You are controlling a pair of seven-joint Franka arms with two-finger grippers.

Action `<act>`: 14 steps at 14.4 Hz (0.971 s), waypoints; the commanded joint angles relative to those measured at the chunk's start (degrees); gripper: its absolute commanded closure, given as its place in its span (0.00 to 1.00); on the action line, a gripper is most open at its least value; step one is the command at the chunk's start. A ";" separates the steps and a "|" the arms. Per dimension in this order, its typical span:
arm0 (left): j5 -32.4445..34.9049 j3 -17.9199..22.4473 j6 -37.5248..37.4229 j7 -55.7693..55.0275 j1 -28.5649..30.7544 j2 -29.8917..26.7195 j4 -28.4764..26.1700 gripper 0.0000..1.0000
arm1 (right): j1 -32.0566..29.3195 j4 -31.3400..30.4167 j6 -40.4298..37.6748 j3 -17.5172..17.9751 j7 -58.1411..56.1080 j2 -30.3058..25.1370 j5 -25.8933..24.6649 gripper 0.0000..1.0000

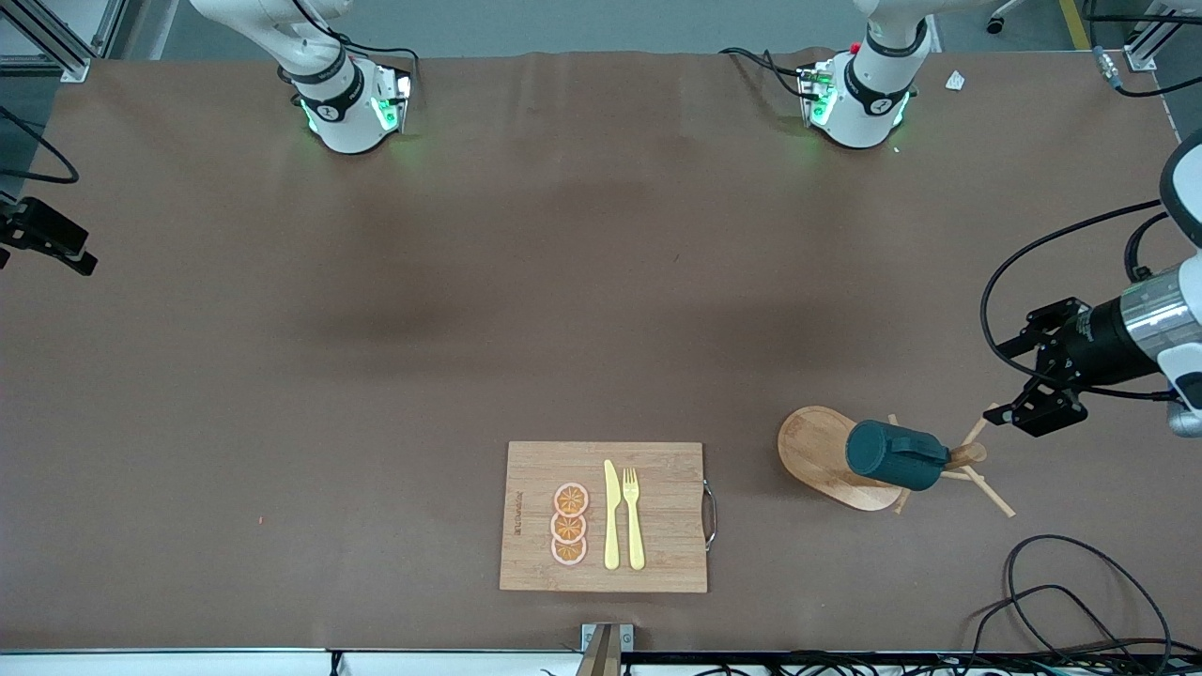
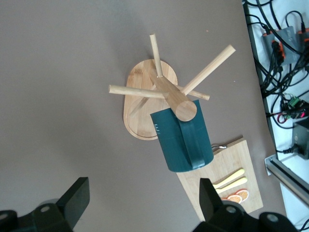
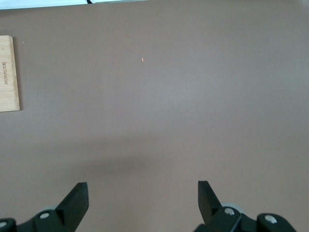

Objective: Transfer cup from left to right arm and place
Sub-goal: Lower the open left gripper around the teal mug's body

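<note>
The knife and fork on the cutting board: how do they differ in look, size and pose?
The knife is longer than the fork, its tip reaching farther from the front camera. The knife ends in a plain blade; the fork ends in tines. The knife lies beside the orange slices; the fork lies toward the board's metal handle. Both are pale yellow and lie flat, parallel and close together on the cutting board.
</note>
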 commanded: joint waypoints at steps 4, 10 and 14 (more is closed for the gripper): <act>-0.61 0.03 0.85 -3.71 -1.44 3.24 1.33 0.00 | -0.11 -0.65 0.14 0.17 0.37 -0.88 -0.31 0.00; -1.31 -0.05 6.11 -11.62 -1.61 6.05 1.33 0.00 | -0.11 -0.65 0.14 0.17 0.37 -0.88 -0.31 0.00; -3.95 -0.05 11.21 -14.88 -2.05 8.07 1.33 0.00 | -0.02 -0.65 0.14 0.17 0.37 -0.88 -0.31 0.00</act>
